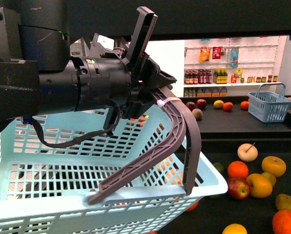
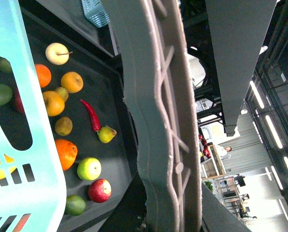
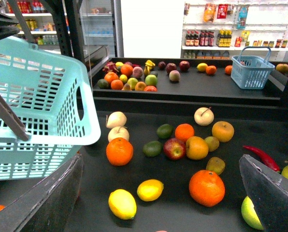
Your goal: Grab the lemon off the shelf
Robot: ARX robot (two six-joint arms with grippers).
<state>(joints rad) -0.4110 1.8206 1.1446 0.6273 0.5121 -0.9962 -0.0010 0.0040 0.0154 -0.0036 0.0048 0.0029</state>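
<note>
Pale blue basket, grey handle tilted up. Orange, red apple and red chili lie loose; small blue basket stands farther back.

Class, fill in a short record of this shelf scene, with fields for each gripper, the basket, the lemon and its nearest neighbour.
left gripper: at the grey basket handle, carrying it; jaw state unclear
right gripper: open, empty, over the fruit tray
basket: light blue, hanging by its handle from the left gripper
lemon: bright-yellow oval, lying untouched on the shelf
nearest neighbour: second yellow fruit, close beside the lemon
</note>
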